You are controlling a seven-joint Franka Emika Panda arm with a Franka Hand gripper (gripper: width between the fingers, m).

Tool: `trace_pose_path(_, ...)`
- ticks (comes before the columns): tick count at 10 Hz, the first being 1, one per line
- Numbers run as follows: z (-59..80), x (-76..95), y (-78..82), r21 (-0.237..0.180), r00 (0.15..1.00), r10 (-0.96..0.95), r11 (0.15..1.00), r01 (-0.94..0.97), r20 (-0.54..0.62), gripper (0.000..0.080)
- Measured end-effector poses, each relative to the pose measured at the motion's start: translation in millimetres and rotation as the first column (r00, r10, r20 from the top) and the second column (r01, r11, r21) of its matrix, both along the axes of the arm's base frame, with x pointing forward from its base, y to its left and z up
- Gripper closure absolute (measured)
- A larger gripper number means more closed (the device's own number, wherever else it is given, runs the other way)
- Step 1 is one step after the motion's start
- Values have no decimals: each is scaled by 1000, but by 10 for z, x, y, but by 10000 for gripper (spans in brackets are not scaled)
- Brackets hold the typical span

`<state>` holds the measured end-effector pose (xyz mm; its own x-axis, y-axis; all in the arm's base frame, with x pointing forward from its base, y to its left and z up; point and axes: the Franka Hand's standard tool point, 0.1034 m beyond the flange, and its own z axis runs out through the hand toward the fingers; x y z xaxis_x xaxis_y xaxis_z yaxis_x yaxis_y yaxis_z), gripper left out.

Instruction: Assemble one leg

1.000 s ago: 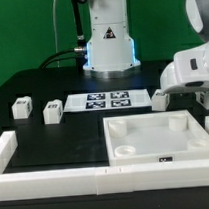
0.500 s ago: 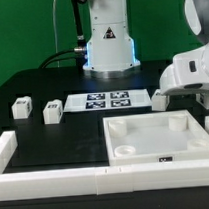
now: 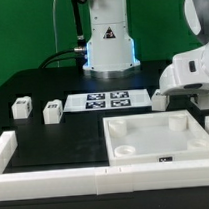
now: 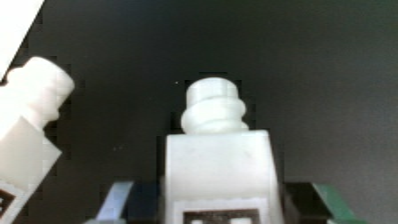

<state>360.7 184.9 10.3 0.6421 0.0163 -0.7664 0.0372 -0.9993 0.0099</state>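
While peering through the wrist view, seeing the gripper (image 4: pixel 215 200) with its dark fingers (image 4: pixel 125 200) snug against both sides of the leg (image 4: pixel 217 160), so calling the jaws clamped on it. Knobby stud (image 4: pixel 214 103) poking off the leg's far end, square marker (image 4: pixel 222 215) on the near face. Got a second leg (image 4: pixel 32 110) just beside it, not touching.

Over in the exterior view, gripper hanging low over the black table (image 3: pixel 34 137) at roughly 3 o'clock, fingertips hidden behind its white body, so can't pick out the held leg from there. One spare leg (image 3: pixel 22 107) and the other spare leg (image 3: pixel 52 113) near each other at 9 o'clock, well apart from the gripper. Marker board (image 3: pixel 104 99) lying flat near the middle, a touch toward 12. Square panel (image 3: pixel 153 119) at 5 o'clock, long white bar (image 3: pixel 52 181) running along 6 to 7 o'clock.
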Motion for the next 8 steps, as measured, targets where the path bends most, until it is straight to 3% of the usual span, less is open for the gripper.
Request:
trace_pose_path(3,81,39,-70,-6,1000,-9,1000,9,0,511)
trace_pose_path(6,562,146,-251,-15,1000,-9,1000,8,-30,509)
trace_pose_path(8,753,372,-382,40,999,-1,999,0,39,509)
